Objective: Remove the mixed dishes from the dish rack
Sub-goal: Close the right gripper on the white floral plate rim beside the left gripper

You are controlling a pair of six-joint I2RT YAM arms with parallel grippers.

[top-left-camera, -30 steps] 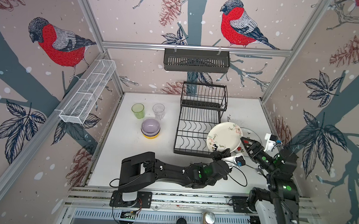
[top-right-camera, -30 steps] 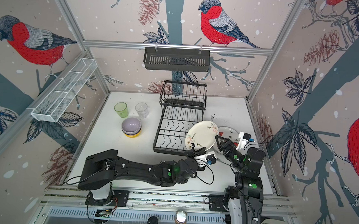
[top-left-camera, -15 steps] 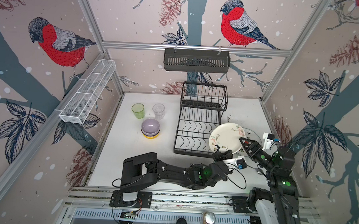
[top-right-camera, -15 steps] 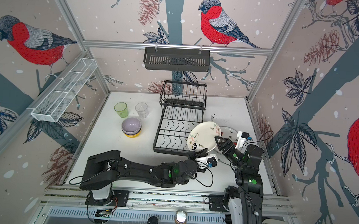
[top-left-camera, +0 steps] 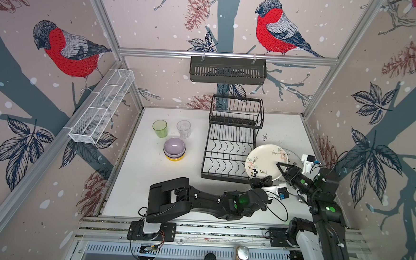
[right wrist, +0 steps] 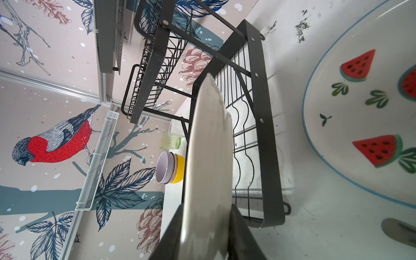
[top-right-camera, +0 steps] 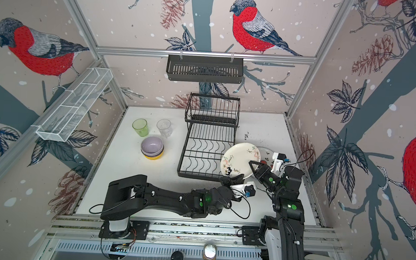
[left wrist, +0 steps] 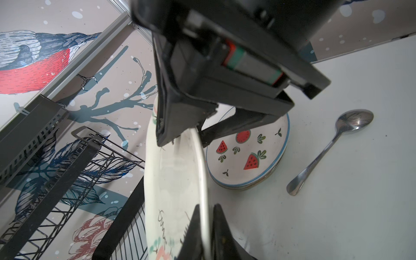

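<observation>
Handover: the cream floral ceramic plate (top-left-camera: 265, 159) is held on edge just beside the black wire dish rack (top-left-camera: 235, 124) (rack bare). The left gripper (top-left-camera: 260, 182) is clamped on its rim and the right gripper (top-left-camera: 280, 166) is seemingly pinching the opposite rim. Next, probably: left releases, right sets it down.

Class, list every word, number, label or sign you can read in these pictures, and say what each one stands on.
"3": a bold black digit on the face of the patterned white plate, near its lower rim, seen in both top views.
Thin cursive scribbles on the same plate: too small to read.
Dark marks on the table beside the dish rack: smudges, not legible.
No other text is readable.
</observation>
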